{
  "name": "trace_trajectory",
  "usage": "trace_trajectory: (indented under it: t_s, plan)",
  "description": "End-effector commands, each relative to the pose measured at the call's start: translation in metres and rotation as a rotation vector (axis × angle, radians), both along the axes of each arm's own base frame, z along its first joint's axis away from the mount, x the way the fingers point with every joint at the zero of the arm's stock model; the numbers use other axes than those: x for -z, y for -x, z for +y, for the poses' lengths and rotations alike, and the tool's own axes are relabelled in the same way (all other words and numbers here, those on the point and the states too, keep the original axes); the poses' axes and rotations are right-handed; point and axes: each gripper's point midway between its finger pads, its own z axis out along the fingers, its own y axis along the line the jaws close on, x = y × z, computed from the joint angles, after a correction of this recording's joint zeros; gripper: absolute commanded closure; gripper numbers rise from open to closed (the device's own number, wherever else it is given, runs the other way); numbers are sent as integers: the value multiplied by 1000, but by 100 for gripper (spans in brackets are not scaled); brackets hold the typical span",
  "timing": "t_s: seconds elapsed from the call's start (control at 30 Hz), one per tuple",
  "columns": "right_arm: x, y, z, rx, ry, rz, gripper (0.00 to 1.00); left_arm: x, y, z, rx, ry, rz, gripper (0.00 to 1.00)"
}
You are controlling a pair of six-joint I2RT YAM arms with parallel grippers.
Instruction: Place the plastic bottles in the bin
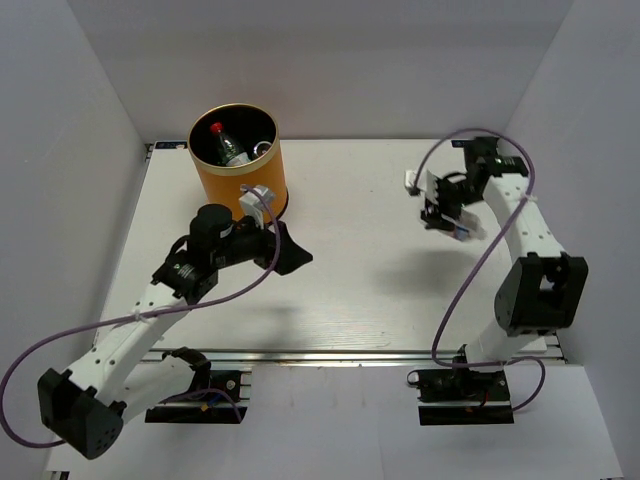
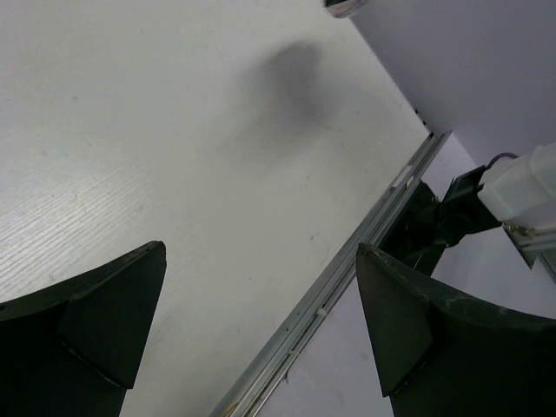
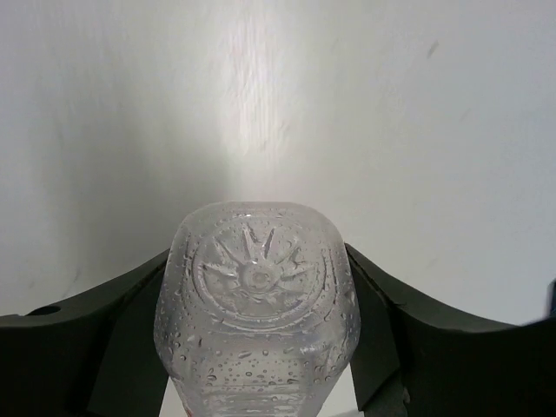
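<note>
white table boxed in by pale walls. the orange bin stands toward the far left, with a red-capped bottle leaning inside it. the left gripper hangs just beside the bin, on its near right side, fingers spread wide with nothing between them. the right gripper hovers over the far right of the table, well apart from the bin, its fingers clamped on both sides of a clear bottle whose star-patterned base faces the wrist camera.

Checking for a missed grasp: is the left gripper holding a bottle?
No, the left gripper stands open in its wrist view, with nothing but the table seen between its jaws.
</note>
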Motion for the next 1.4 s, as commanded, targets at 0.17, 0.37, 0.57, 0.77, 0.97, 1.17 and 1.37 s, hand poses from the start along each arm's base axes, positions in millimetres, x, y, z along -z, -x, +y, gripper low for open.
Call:
trace_trajectory:
  t_s: [0.17,0.37,0.57,0.77,0.97,1.17,1.37]
  plan:
    - [-157,-83,216,-242,-630,-292,100,-63,11,54,-312,77,-92,0]
    - [-290,-99,293,-279,-957,-587,100,-66,28,88,-456,84,-59,0]
    - [-348,-102,330,-242,-1192,-682,100,-63,46,108,-522,107,-37,0]
    - [-341,-81,356,-289,-1278,-629,100,-55,48,112,-545,105,-16,0]
    - [-335,-58,387,-360,-1383,-566,100,-46,46,108,-529,93,3,0]
    - [-293,-67,419,-340,-1338,-482,72,-41,47,104,-514,95,20,0]
    - [-264,-96,425,-252,-1290,-482,10,-37,45,101,-506,89,31,0]
